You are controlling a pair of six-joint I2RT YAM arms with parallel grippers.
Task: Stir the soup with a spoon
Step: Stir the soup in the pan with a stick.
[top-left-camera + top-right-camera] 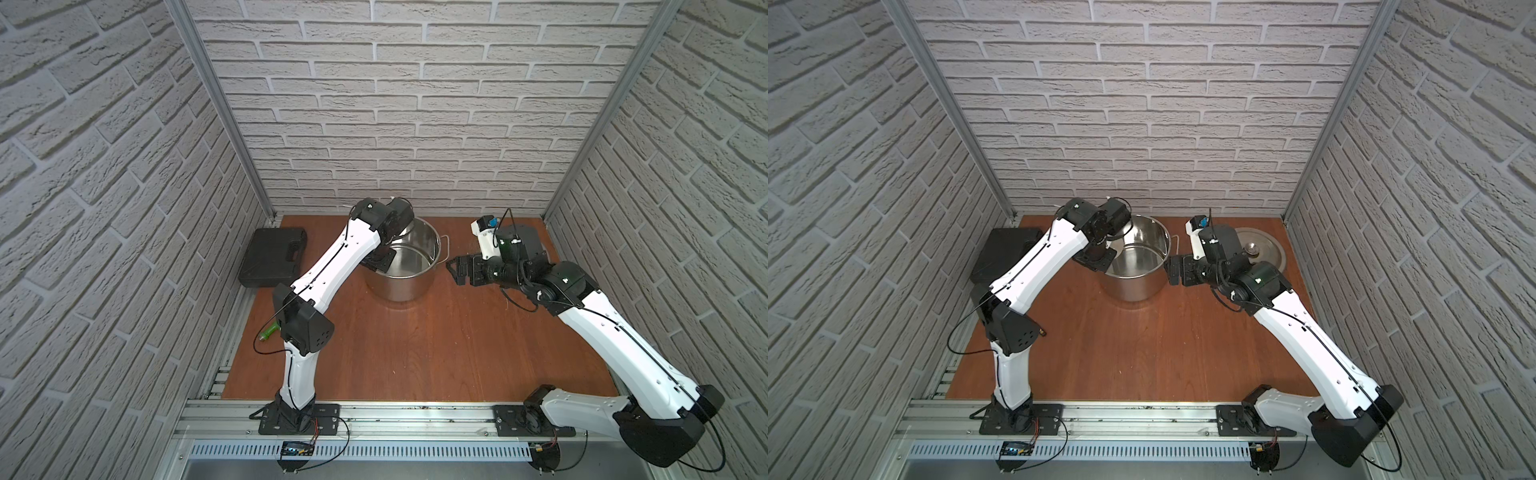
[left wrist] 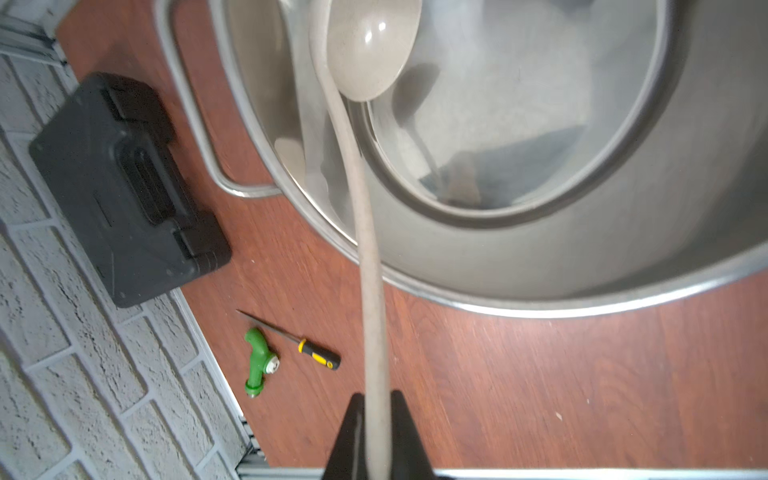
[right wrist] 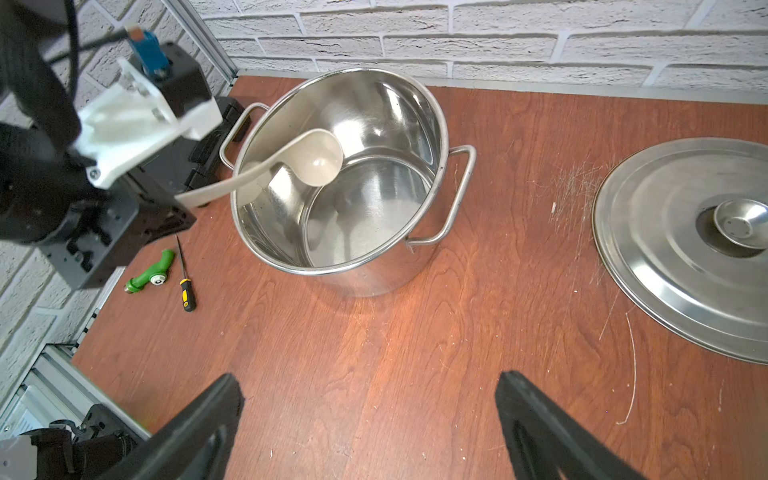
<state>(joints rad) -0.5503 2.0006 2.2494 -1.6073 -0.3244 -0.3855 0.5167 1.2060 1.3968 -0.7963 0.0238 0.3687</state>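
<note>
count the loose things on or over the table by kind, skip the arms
cookware: 2, pot and lid
utensils: 1, spoon
hand tools: 2, green-handled tool and screwdriver
cases: 1, black case
total: 6

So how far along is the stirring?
Done: lid off, lying beside the pot; left gripper shut on the spoon handle. In hand: its bowl hangs inside the pot, above the floor. Left: the stirring itself. The right gripper is open, empty.
</note>
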